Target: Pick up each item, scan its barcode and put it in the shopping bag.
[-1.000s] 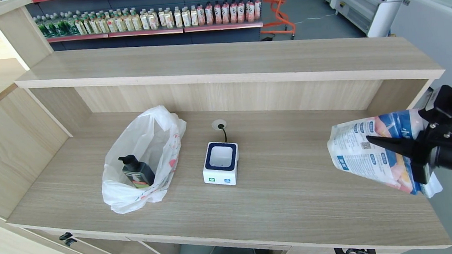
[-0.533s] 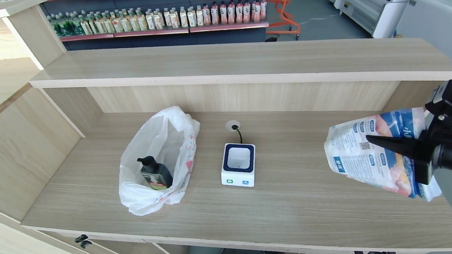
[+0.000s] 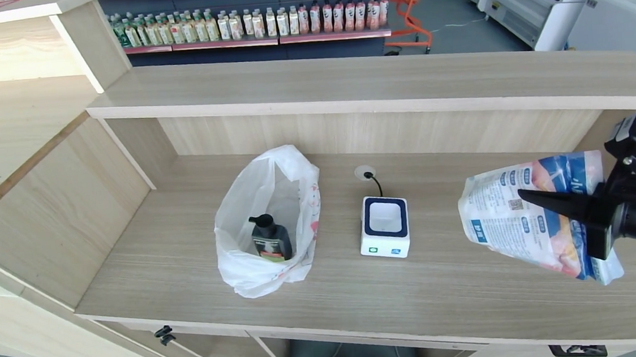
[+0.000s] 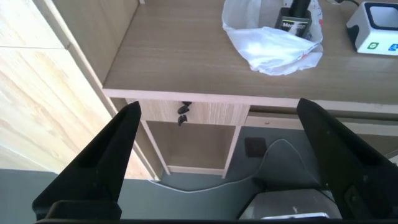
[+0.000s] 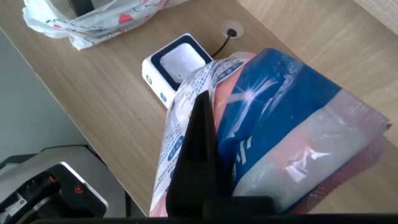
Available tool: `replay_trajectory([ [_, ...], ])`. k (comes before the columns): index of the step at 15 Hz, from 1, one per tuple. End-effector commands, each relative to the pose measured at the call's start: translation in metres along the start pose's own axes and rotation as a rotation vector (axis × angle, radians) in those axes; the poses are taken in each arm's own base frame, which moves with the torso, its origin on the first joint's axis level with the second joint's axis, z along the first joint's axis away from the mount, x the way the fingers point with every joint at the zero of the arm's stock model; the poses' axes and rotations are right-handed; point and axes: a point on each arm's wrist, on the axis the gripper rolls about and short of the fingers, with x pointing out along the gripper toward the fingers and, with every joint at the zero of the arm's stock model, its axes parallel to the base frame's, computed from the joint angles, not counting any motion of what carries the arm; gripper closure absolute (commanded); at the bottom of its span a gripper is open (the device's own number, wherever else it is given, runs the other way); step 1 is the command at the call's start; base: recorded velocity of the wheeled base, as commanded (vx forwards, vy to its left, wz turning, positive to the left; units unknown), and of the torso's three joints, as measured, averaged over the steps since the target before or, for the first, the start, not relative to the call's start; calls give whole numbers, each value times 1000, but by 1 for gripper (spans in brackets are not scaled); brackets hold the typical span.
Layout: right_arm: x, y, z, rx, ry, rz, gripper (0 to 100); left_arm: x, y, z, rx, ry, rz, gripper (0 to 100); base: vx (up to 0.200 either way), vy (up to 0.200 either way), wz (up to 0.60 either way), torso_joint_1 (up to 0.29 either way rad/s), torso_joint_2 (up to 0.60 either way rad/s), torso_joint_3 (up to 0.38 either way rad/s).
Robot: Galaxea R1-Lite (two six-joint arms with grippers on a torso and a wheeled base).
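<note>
The right tool (image 3: 547,201) is clamped on a blue, white and pink pouch (image 3: 512,228), 1 black finger lying across its printed face, and holds it in the air above the right end of the worktop (image 3: 418,298), well apart from the scanner (image 3: 384,227). The left tool (image 4: 217,109) hangs spread wide and holding nothing, high off the front left corner of the worktop. The shopping bag (image 3: 265,228) stands left of the scanner with 1 pump bottle (image 3: 270,240) already inside. The main risk is likely the scan itself: the pouch is soft and gripped near 1 end, so it may sag or twist on the way over, and I cannot tell which face carries the barcode; if that face points away from the scanner window, nothing will read. A slack grip on slippery film could also let it slide out. Later, the bag's limp rim may fold under so wide a pouch, dragging the bag or tipping the bottle.
</note>
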Motion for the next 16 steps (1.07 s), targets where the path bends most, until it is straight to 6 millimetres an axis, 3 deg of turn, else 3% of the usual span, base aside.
replay_trajectory([
  [1, -1, 1, 0, -2, -2, 0, 100, 0, 0, 0, 0, -1, 0, 0, 0, 200, 0, -7, 2, 2],
  [4, -4, 3, -1, -2, -3, -1, 100, 0, 0, 0, 2, -1, 0, 0, 0, 200, 0, 2, 4, -2],
  [13, -11, 15, -16, 15, 46, 21, 100, 0, 0, 0, 2, -1, 0, 0, 0, 0, 0, 0, 0, 0],
  [16, -9, 15, -18, 17, 52, 24, 100, 0, 0, 0, 3, -1, 0, 0, 200, 0, 0, 1, 4, 4],
])
